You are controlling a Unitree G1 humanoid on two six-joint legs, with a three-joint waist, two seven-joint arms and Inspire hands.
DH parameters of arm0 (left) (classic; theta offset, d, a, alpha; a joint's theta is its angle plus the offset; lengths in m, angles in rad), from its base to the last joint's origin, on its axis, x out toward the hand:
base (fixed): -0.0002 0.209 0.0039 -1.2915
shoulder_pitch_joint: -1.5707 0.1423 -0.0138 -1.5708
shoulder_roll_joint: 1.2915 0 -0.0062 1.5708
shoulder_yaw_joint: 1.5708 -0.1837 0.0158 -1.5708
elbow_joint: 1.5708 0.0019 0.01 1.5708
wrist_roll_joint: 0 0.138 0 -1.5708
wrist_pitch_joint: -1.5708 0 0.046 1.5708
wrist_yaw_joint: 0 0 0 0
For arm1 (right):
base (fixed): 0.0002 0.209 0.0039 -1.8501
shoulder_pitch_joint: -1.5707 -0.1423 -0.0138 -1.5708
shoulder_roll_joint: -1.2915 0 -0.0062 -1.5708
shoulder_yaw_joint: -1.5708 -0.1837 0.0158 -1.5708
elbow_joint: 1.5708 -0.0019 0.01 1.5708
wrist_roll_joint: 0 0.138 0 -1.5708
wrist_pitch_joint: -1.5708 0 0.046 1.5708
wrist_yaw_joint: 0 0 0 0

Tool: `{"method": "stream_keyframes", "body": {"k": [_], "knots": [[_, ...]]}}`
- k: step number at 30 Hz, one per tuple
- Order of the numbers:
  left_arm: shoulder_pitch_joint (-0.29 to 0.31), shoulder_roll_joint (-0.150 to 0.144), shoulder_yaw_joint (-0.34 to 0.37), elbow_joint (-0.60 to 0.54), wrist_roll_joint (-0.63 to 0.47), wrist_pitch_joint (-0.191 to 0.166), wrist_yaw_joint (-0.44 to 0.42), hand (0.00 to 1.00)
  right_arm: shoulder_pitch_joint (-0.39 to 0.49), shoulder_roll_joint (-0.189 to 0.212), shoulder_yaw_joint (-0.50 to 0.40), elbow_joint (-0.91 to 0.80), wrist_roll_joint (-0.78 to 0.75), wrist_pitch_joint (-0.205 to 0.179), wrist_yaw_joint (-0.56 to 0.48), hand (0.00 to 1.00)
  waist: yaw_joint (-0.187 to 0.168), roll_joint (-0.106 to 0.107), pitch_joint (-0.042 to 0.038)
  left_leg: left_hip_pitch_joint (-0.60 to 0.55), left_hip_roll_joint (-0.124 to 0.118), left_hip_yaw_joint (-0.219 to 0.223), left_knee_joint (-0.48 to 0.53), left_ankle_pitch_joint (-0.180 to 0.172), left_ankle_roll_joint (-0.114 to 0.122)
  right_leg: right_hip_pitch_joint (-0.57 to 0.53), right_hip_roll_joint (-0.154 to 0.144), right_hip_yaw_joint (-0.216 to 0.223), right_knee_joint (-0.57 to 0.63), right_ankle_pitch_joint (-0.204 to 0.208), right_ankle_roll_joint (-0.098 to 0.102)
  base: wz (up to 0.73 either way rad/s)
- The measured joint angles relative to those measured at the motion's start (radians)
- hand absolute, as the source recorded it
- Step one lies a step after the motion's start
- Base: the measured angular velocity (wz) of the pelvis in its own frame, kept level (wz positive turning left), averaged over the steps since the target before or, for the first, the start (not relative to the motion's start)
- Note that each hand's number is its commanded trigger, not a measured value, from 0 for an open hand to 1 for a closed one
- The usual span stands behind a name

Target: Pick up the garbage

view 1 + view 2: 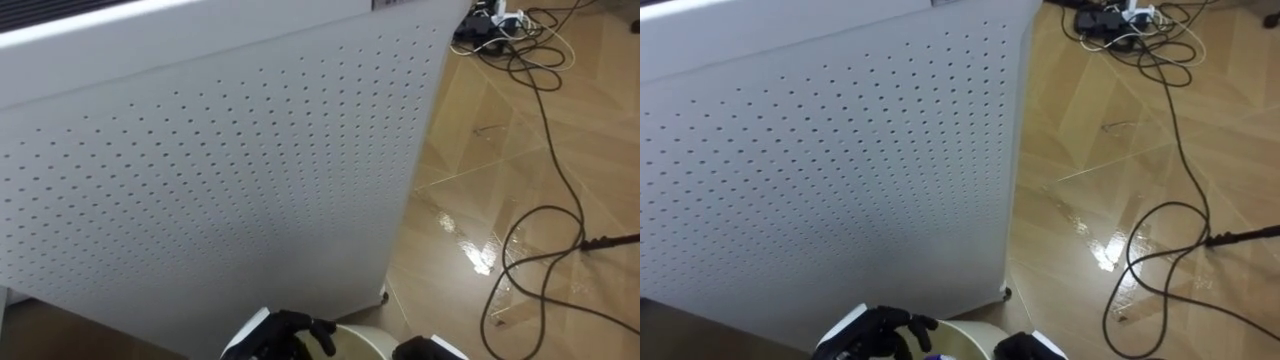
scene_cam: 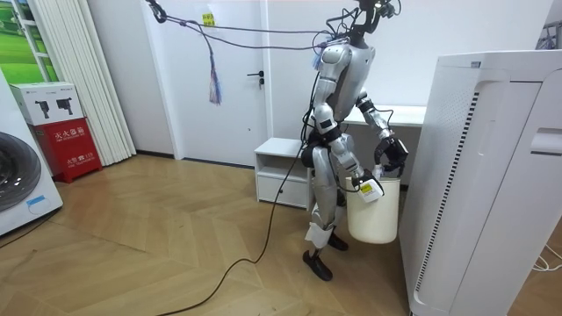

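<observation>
Cut off at near edge: left hand [image 1: 283, 335], right hand [image 1: 432, 349], pail [image 1: 362, 342] rim; grip on pail indeterminate. Perforated panel [image 1: 200, 170] cropped left & far. Items [image 1: 488, 28] by cable tangle [image 1: 530, 50], far right: too small to ID.

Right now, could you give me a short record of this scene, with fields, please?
Robot position: standing close beside the white perforated unit
Left hand: fingers curled at the rim of the white bin
Right hand: at the bin's rim, on the camera side
Bin position: in front of the robot's legs, off the wooden floor
On floor: black cables
</observation>
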State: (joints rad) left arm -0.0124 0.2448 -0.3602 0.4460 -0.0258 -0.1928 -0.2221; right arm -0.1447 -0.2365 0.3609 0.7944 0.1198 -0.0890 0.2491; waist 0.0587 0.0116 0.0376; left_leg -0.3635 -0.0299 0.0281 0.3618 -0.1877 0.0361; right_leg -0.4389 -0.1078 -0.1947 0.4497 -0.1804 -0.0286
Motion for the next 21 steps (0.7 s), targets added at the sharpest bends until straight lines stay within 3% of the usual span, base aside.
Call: {"method": "stream_keyframes", "body": {"k": [21], "knots": [[0.006,0.001,0.019,0.026,0.021,0.0,-0.04,0.0,0.003,-0.017,-0.003,-0.002,-0.001,0.0,0.016,1.0,0.002,0.015,-0.0068,0.035,0.001,-0.013,-0.002,0.0,0.0,0.045,0.002,-0.009,-0.005,0.0,0.0,0.01]]}}
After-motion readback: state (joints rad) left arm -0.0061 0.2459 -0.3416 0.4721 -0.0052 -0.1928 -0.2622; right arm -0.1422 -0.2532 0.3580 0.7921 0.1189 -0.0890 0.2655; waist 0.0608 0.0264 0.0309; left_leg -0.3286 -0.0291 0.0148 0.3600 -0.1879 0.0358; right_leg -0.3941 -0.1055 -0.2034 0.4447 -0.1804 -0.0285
